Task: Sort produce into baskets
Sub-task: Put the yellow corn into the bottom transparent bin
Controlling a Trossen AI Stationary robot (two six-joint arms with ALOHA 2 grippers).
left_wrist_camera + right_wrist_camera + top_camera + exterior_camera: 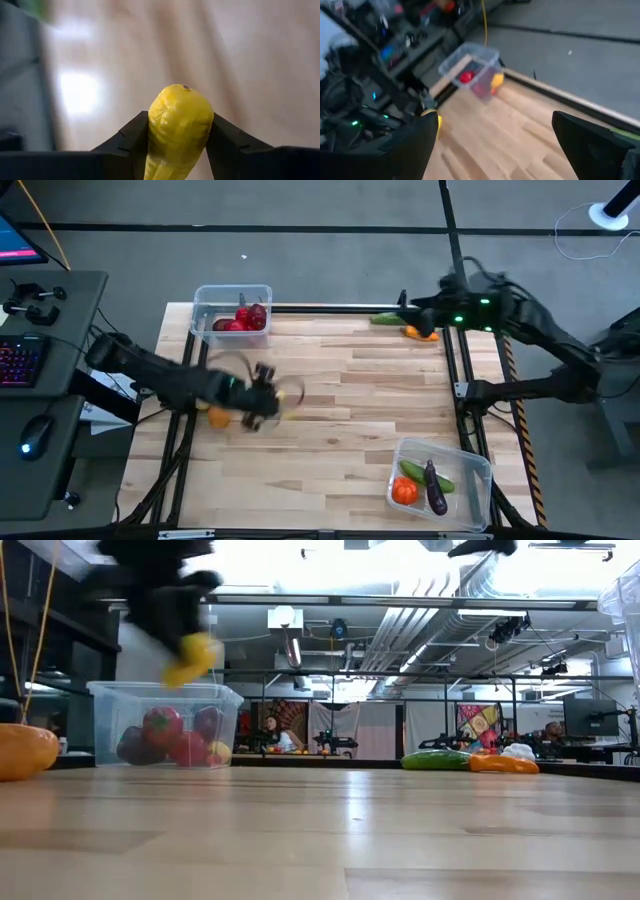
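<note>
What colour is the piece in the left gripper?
Yellow banana-like piece, clearest in the left wrist view.

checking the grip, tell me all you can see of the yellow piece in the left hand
The banana-like piece is plain yellow, long, with a slightly wrinkled, glossy plastic-looking skin and a small dark dot at its tip. The left hand is shut on it, one dark finger pressing each side, tip pointing away from the wrist. In the low view it hangs well above the table, touching nothing else.

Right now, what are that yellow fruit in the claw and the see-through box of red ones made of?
Yellow banana-like piece: likely plastic, with a glossy, slightly wrinkled skin, pinched in the left gripper. Box: clear rigid plastic; the red fruit shows through its walls.
</note>
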